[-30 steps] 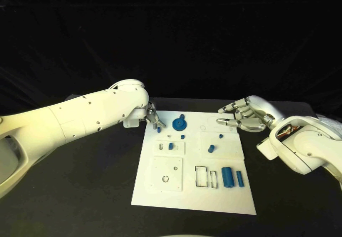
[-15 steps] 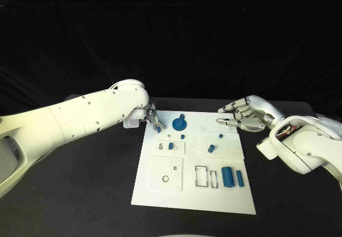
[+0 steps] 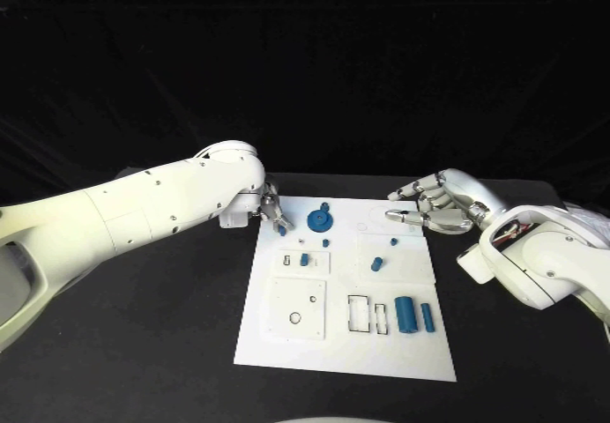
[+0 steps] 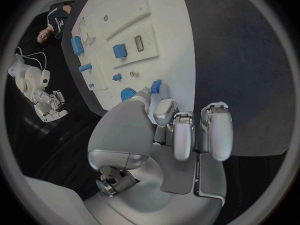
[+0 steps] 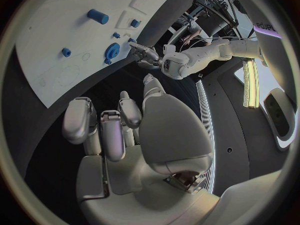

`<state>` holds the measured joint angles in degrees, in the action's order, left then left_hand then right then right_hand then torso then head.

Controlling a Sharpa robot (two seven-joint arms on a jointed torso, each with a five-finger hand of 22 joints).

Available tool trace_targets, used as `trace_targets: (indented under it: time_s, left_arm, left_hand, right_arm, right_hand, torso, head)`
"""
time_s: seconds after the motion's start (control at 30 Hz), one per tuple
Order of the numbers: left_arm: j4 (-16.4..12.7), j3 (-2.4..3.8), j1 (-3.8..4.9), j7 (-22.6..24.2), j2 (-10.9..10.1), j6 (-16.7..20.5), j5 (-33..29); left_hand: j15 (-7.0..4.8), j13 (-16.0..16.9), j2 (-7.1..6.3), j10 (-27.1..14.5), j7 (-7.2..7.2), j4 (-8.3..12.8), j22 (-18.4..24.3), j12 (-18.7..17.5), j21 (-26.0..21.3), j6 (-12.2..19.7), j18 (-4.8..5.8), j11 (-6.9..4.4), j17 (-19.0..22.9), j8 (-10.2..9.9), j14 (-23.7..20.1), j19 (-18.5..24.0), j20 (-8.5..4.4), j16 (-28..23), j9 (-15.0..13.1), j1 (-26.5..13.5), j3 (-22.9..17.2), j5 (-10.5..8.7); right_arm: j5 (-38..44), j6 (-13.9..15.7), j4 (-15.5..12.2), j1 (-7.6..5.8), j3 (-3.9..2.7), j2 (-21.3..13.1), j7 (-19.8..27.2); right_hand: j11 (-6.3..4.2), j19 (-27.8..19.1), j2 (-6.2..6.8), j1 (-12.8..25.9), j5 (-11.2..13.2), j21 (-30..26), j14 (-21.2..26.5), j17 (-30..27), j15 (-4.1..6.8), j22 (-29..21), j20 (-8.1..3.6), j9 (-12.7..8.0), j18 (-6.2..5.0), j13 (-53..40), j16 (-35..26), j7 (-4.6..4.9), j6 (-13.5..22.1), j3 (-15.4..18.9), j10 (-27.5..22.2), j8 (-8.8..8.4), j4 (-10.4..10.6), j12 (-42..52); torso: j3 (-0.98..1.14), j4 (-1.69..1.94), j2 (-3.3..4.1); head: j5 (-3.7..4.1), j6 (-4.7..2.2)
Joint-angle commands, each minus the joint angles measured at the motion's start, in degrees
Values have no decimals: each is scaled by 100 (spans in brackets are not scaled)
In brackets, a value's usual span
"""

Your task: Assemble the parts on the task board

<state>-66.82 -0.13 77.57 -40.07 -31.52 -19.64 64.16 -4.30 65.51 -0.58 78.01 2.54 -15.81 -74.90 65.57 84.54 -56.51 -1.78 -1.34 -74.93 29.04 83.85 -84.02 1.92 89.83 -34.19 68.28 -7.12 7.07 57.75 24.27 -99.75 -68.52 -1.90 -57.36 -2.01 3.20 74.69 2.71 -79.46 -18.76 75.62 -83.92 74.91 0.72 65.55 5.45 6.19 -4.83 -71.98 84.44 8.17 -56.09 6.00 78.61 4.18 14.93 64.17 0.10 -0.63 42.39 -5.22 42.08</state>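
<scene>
**Left robot hand above a small blue part at the board's far-left corner**

My left robot hand sits over the far-left corner of the task board, which lies in the middle of the desk. In my left wrist view, the thumb and a fingertip are close to a small blue part; the other fingers are curled alongside, not spread. In the head view that piece can be seen at my fingertips.

My right robot hand hangs off the board's far-right corner, above the desk, fingers curled inward. I see nothing in it from the head view or my right wrist view, and it touches neither board nor part.

On the board, a blue gear lies just beside my left robot hand. A small blue peg sits nearer to me than the gear, with another blue piece in a slot in the left plate. Right of the middle are a short blue piece and a small one. At the near right, a large blue cylinder and a slimmer blue bar lie side by side.

Compared with a second ago, almost nothing differs: both robot hands hold the same places, and the parts on the board lie as they did.
</scene>
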Motion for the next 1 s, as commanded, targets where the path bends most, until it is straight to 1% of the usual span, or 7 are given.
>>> trace_targets:
  time_s: [0.03,0.23,0.33,0.6,0.7,0.83,1.0]
  left_arm:
    - [-11,1,-2,-21,7,-121,-99]
    - [-9,1,-2,42,9,-115,-188]
    - [-21,1,-2,64,7,-96,-236]
    - [-102,1,-14,168,-47,138,-276]
    - [-222,1,-18,247,-127,321,-289]
    - [-504,2,-21,287,-298,550,-408]
    - [-1104,3,-23,310,-673,958,-501]
  left_hand:
    - [-40,-16,18,9,-21,48,-973,16,13,31,9,-26,-1507,36,615,-258,-21,17,-9,169,-89,30]
    - [-63,-49,160,-17,-41,393,-976,-25,4,136,8,-50,-1507,0,615,-256,-41,17,1,811,-559,51]
    - [-53,-73,156,-33,-15,575,-981,-57,3,197,9,-34,-1507,-35,615,-256,-44,17,15,1060,-870,54]
    - [-15,-108,-36,-21,25,718,-994,-88,1,213,11,1,-1507,-39,615,-260,-17,17,10,1110,-1416,47]
    - [-7,-108,-155,5,27,772,-1003,-81,4,204,12,3,-1507,-11,615,-265,-15,17,-12,1071,-1692,44]
    - [-7,-110,-285,32,27,824,-1016,-74,9,200,14,-2,-1507,37,615,-273,-14,17,-49,990,-2006,40]
    - [-10,-116,-455,65,26,912,-1036,-68,19,198,19,-5,-1507,107,615,-285,-19,17,-103,886,-2415,37]
  right_arm:
    - [26,-38,0,3,0,9,20]
    - [26,-41,0,3,0,11,22]
    - [26,-41,-1,3,0,12,24]
    - [20,-41,-1,3,0,17,28]
    - [15,-42,0,3,0,19,29]
    - [7,-45,0,3,0,20,28]
    - [1,-47,-2,3,0,15,23]
  right_hand:
    - [-2,-12,-20,18,-31,-18,-394,538,24,-5,-10,1,-46,7,-39,-1,-42,22,-45,6,-3,-6]
    - [-2,-9,-25,15,-41,-18,-395,544,24,-2,-10,1,-45,1,-35,-1,-42,28,-40,5,-1,5]
    - [-2,-9,-25,15,-41,-18,-395,544,24,-2,-10,1,-45,1,-35,-1,-42,28,-40,5,-1,5]
    - [-2,-9,-25,15,-41,-18,-395,544,24,-2,-10,1,-45,1,-35,-1,-42,28,-40,5,-1,5]
    - [-2,-9,-25,15,-41,-18,-395,544,24,-2,-10,1,-45,1,-35,-1,-42,28,-40,5,-1,5]
    - [-2,-9,-25,15,-41,-18,-395,544,24,-2,-10,1,-45,1,-35,-1,-42,28,-40,5,-1,5]
    - [-2,-9,-25,15,-41,-18,-395,544,24,-2,-10,1,-45,1,-35,-1,-42,28,-40,5,-1,5]
  torso:
    - [2,2,0]
    - [2,2,-2]
    - [2,1,-2]
    - [3,-1,-2]
    - [7,-1,-4]
    - [4,2,-3]
    - [6,4,-5]
  head:
    - [4,17]
    - [-1,31]
    - [-4,34]
    - [-7,43]
    - [-9,42]
    - [-9,46]
    - [-11,51]
